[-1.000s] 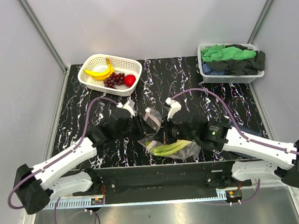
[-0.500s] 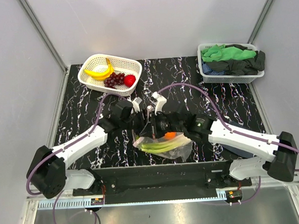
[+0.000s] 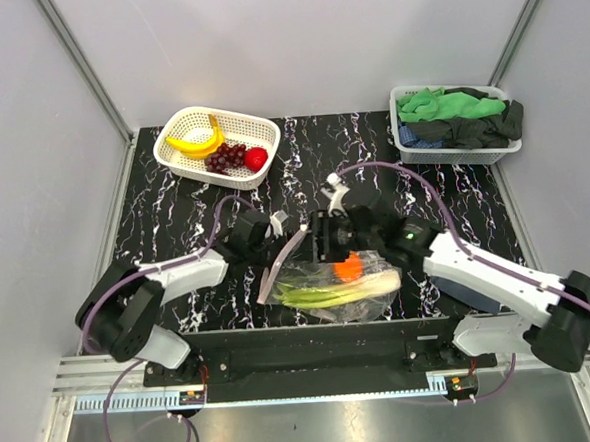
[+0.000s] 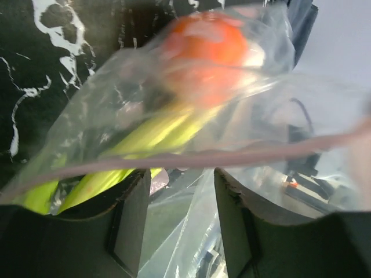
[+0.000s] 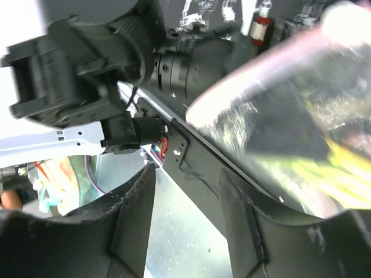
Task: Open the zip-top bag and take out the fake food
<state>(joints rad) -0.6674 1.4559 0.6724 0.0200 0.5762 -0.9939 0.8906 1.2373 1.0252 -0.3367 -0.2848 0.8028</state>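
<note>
The bag [image 3: 370, 302], stalks [image 3: 330, 294] inside, lies near the table's [image 3: 455, 211] front edge. The fruit basket [image 3: 230, 115] stands behind left, the cloth basket [image 3: 451, 153] behind right.

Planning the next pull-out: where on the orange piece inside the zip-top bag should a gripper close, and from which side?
Likely across the rounded middle of the orange piece, entering from the left through the zip strip end of the zip-top bag, since film covers it elsewhere. It lies against the far side of the pale-green stalks. Whether the mouth gapes enough is unclear.
</note>
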